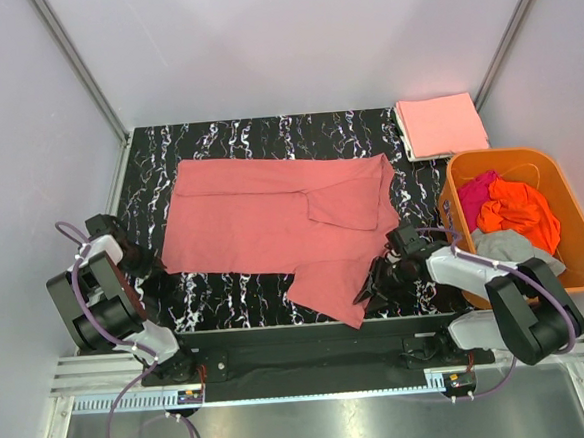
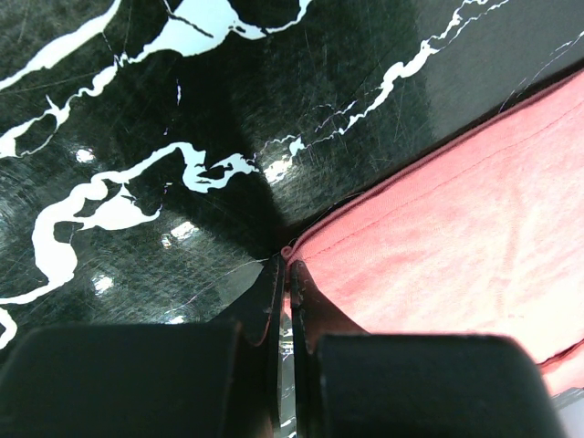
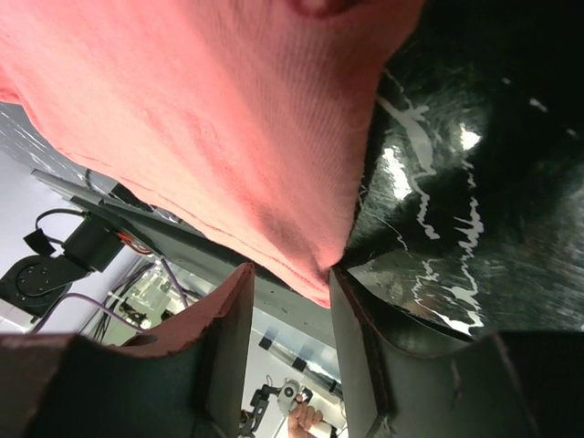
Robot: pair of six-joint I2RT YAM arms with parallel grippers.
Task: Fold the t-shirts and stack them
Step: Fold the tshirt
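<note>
A salmon-pink t-shirt (image 1: 272, 225) lies spread on the black marble table (image 1: 216, 139), with its right part folded over and a flap reaching the near edge. My left gripper (image 1: 153, 266) is at the shirt's near left corner. In the left wrist view (image 2: 287, 266) its jaws are pressed together on the corner hem of the shirt (image 2: 456, 228). My right gripper (image 1: 370, 286) is at the near right flap. In the right wrist view (image 3: 287, 274) it is open, with the tip of the shirt's corner (image 3: 228, 119) hanging between the fingers.
A folded peach-pink shirt (image 1: 441, 125) lies at the back right corner. An orange plastic basket (image 1: 575, 249) at the right holds magenta (image 1: 476, 194), bright orange (image 1: 520, 213) and grey (image 1: 510, 247) shirts. Walls enclose the table on three sides.
</note>
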